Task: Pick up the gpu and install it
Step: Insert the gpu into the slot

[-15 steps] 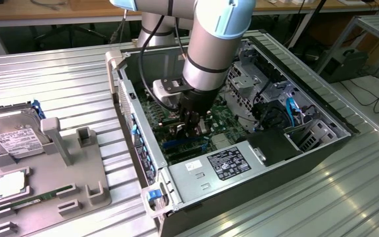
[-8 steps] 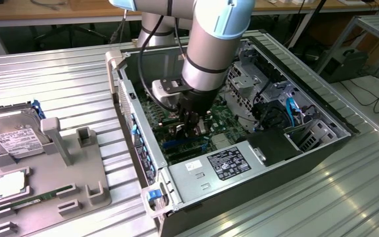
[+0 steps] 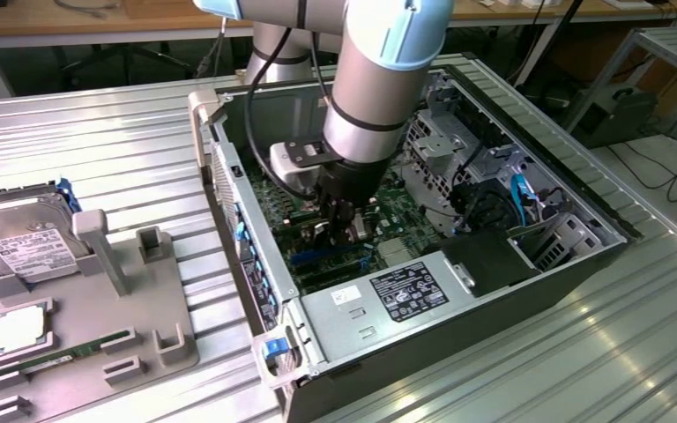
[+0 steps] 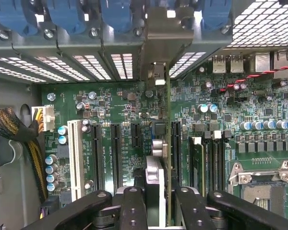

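Here, on a ribbed metal table (image 3: 115, 150), an open computer case (image 3: 574, 264) lies on its side with the arm (image 3: 374, 79) reaching down into it. Inside the case sit the green motherboard (image 4: 120, 110), a silver power supply with a black label (image 3: 415, 291), drive cages toward the exterior view's right, and a braided cable bundle (image 4: 19, 132) seen from the wrist. The gripper (image 3: 341, 225) hangs low over the board, its fingers (image 4: 132, 208) clamped on the gpu (image 4: 156, 191), which stands on edge between them, its silver bracket (image 4: 165, 28) up against the slotted rear panel of the case. Whether the card's edge has met a slot cannot be told. By the look of it, the step in hand is seating the card: that would call for keeping it upright, square to the black expansion slots (image 4: 116, 153), with the bracket lined up in its rear opening. On the exterior view's left, a grey fixture tray (image 3: 80, 326) holds a hard drive (image 3: 21, 242) and a green memory stick (image 3: 50, 361).
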Available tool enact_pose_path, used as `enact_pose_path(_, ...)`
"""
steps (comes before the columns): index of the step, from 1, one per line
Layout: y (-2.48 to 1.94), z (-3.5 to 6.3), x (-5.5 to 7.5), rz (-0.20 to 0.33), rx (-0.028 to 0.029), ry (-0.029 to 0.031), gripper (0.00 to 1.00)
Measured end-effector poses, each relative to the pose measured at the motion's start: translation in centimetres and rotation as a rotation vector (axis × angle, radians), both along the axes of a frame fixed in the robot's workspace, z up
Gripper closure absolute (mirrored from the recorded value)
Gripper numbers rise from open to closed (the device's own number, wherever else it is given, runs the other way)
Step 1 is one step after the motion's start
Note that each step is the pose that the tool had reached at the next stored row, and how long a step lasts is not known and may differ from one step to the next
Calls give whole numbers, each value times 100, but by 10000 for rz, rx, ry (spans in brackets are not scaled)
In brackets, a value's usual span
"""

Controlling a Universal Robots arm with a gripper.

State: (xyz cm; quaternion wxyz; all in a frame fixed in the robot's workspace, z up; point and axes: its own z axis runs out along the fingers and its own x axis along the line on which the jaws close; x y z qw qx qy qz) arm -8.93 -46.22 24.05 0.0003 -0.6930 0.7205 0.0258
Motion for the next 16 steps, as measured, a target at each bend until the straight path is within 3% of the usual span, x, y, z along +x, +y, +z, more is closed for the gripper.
enact_pose_path(16, 0, -23, -4, -48, 1, 27, 72)
